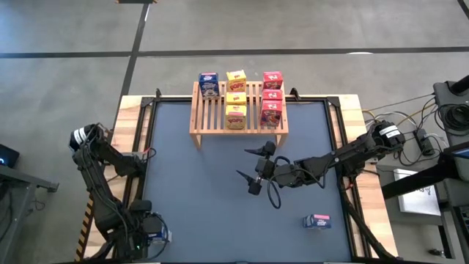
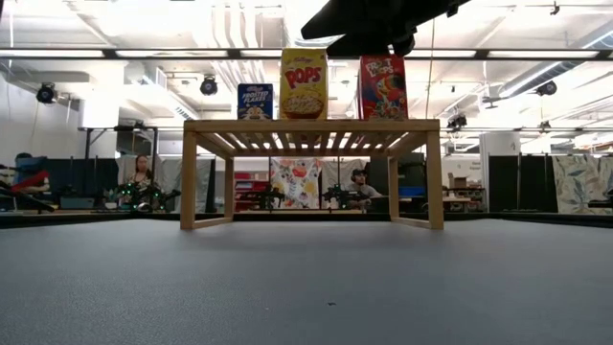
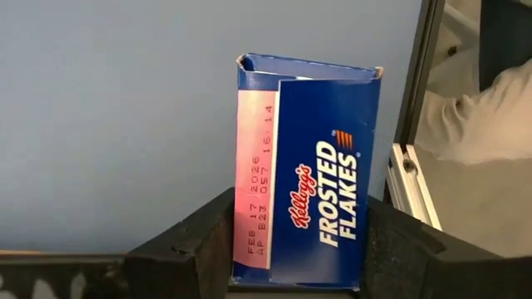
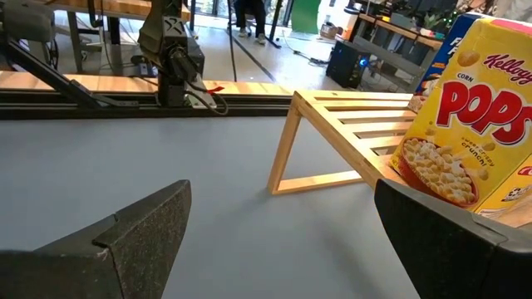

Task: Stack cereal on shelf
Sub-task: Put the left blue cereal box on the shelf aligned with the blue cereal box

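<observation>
Nearest, at the front left corner of the table (image 1: 190, 198), the left gripper (image 3: 298, 241) has a blue Frosted Flakes box (image 3: 312, 166) between its two dark fingers (image 3: 195, 249). One finger is at each long side of the box, and the claw is closing on it. The box's printed face and date stamp point up at the wrist camera, and its end flap points away from the claw. The grey-blue mat lies behind it.

Across the front, toward the right side, a second blue box (image 1: 317, 221) stands upright on the mat. It is well apart from both claws.

Farther in, near the middle of the table, the right gripper (image 1: 244, 163) hangs over bare mat with its fingers spread wide and nothing between them. It sits in front of the shelf (image 1: 220, 110) and apart from it.

At the far edge stands the wooden slatted shelf. It carries one blue box (image 1: 209, 83) on its left, a row of three yellow boxes (image 1: 236, 97) in the middle and a row of three red boxes (image 1: 272, 97) on its right
</observation>
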